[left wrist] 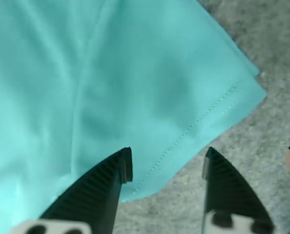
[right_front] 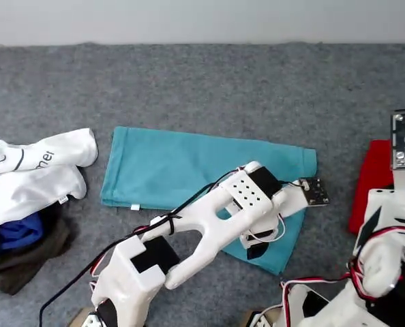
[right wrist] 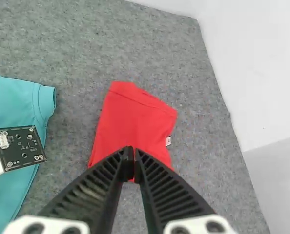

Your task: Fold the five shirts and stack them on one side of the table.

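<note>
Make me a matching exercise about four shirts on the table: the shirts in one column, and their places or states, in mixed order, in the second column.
Column 1
1. teal shirt
2. red shirt
3. white shirt
4. blue shirt

Column 2
A. crumpled, on top of other shirts
B. folded small, lying alone
C. half hidden under another shirt
D. laid out long, between the others

Pairs: 1-D, 2-B, 3-A, 4-C
</note>
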### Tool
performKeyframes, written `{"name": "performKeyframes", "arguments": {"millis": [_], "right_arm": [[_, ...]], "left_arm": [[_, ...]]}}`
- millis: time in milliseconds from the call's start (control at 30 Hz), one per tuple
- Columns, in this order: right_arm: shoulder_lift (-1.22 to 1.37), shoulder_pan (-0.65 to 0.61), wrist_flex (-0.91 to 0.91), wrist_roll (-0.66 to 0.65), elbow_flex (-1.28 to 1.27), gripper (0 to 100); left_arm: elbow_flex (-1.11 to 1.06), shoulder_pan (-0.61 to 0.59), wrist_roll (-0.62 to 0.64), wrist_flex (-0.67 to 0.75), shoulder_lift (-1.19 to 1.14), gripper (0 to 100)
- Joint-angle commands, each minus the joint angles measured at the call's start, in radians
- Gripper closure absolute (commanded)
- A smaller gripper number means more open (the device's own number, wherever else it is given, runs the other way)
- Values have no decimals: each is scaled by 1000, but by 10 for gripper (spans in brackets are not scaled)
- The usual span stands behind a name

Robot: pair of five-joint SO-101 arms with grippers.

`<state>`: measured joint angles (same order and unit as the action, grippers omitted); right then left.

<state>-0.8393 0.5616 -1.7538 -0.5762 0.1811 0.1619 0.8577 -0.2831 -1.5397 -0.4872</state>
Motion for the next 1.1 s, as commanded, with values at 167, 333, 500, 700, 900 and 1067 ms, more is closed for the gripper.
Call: {"name": "performKeyframes", "arguments": {"millis": [167,333,500,700,900,1067], "right_arm": [[13,15,-41,-12,2,987],[12,15,-41,-12,2,987],[10,15,-41,-12,2,987],[10,15,-41,-12,2,987],[10,15,-41,-12,2,987],[10,15,-41,-12,2,987]], "left_arm": [[5,37,-9,55,-71,757],[58,37,-6,68,-155,761],[71,41,32,75,-187,812],[74,41,25,91,-187,988],[170,21,32,29,-115,986],[249,-5,28,28,-66,986]]}}
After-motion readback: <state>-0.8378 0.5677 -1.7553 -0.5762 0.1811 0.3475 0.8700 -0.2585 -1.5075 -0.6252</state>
